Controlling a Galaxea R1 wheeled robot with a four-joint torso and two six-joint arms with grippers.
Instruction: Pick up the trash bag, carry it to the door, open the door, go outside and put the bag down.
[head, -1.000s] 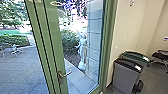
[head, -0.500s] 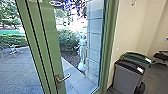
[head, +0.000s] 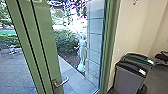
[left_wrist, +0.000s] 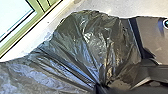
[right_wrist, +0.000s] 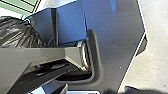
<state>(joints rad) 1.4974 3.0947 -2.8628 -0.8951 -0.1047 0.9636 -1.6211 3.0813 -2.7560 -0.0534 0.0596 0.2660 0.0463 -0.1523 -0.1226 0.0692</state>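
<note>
Just inside the green-framed glass door (head: 43, 45), I have the black trash bag (left_wrist: 100, 37) on the left arm, its creased plastic drawn into tight folds; the left gripper (left_wrist: 100, 87) pinches it where those folds gather; I cannot tell how the right gripper stands; beyond the bag, my left wrist view gives me pale floor (left_wrist: 117, 7) and a strip of green framing; in the right wrist view the bag's crumpled side shows near the robot's own dark plate; from the head camera I get the door close in front, its metal handle (head: 60, 83) set low on the green upright; through the glass I see a pale statue (head: 82, 53) beside a leafy bush (head: 66, 42), and a light path (head: 72, 78) running alongside; farther left lies the paved yard (head: 15, 70), with light outdoor furniture (head: 12, 50) near a hedge (head: 12, 40); indoors on my right, a grey bin with a dark top (head: 130, 78) stands in front of a green-topped one (head: 137, 57), near the cream wall (head: 130, 30); past them, a dark chair (head: 162, 57) sits at the edge of my view.
</note>
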